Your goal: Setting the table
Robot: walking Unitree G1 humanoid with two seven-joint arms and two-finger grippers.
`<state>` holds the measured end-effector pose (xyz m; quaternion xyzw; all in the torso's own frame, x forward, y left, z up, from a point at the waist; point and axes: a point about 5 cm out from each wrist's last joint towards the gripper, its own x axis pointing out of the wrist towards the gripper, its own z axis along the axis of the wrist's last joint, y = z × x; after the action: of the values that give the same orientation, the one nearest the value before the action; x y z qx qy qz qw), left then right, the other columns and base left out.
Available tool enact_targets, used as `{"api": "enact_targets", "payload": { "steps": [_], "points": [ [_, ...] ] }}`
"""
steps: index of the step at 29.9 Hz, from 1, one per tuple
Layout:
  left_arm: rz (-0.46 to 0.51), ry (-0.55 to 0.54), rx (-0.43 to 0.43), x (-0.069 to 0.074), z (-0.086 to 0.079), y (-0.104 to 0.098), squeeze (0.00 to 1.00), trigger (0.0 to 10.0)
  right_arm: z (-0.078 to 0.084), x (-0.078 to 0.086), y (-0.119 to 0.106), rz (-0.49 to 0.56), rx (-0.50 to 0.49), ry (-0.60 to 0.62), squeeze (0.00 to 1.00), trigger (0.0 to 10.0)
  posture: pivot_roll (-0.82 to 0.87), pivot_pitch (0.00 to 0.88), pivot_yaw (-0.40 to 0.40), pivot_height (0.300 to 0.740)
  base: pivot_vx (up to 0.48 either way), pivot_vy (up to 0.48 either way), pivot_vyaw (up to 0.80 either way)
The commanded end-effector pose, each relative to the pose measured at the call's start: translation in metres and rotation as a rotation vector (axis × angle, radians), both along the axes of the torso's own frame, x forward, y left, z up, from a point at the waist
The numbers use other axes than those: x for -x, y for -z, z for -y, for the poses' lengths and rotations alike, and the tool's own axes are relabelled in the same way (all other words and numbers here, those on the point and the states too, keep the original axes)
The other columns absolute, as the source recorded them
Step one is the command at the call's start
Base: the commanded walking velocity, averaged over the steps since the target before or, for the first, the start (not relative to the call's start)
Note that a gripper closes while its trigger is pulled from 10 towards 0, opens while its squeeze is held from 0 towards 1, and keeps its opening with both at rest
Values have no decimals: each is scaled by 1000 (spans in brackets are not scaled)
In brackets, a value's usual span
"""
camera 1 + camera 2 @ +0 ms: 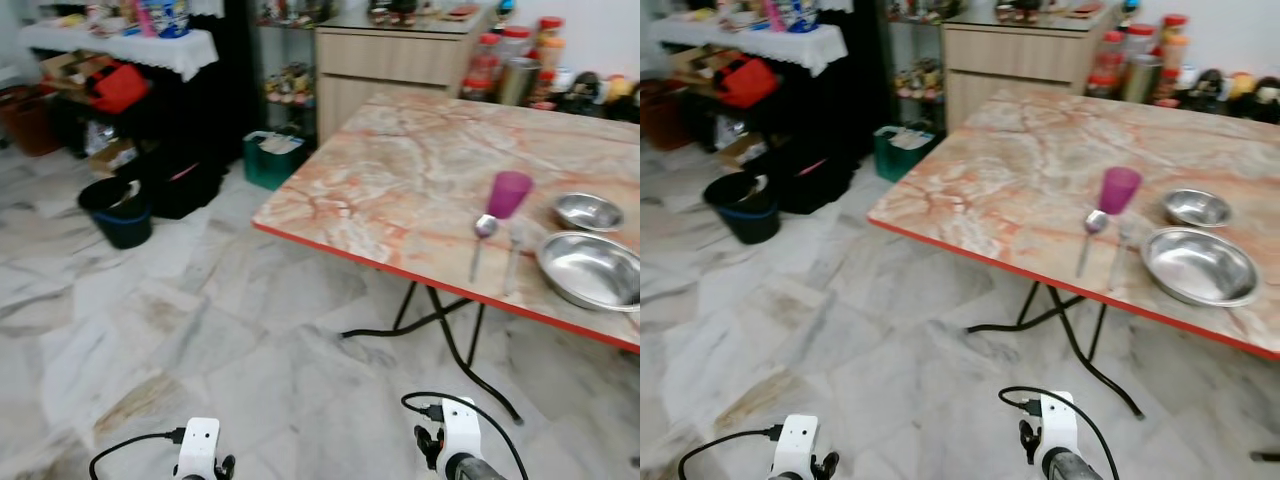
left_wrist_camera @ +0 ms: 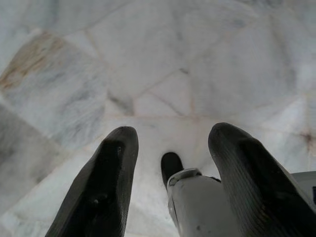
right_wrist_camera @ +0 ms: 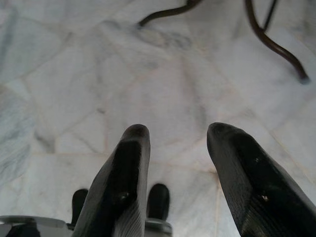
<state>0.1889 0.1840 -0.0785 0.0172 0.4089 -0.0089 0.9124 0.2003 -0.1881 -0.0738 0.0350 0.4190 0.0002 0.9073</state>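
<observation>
Meanwhile, my left gripper (image 2: 170, 148) and right gripper (image 3: 177, 143) hung low over the floor, jaws parted and empty; the purple cup (image 1: 508, 193), spoon (image 1: 481, 236) and two steel bowls (image 1: 592, 268) sat on the table's (image 1: 400, 170) near right edge.

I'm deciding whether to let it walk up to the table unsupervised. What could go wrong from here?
The large steel bowl sits close to the red table edge, so a bump on approach might knock it off. The spoon and purple cup are crowded together, so reaching for one may topple the cup. The table's thin black legs splay out over the floor, where a foot could catch.
</observation>
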Motion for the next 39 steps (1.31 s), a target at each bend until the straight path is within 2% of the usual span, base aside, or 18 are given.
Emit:
{"api": "enact_targets", "payload": {
  "steps": [1,39],
  "points": [
    [-7,-25,2,1,-3,0,0,10000,-2,-1,0,2,-6,3,0,10000,67,0,-4,740,0,0,-700],
    [-8,-36,15,2,-2,1,0,10000,-2,0,0,-4,-9,-5,0,10000,74,0,-8,740,0,0,-699]
  ]
}}
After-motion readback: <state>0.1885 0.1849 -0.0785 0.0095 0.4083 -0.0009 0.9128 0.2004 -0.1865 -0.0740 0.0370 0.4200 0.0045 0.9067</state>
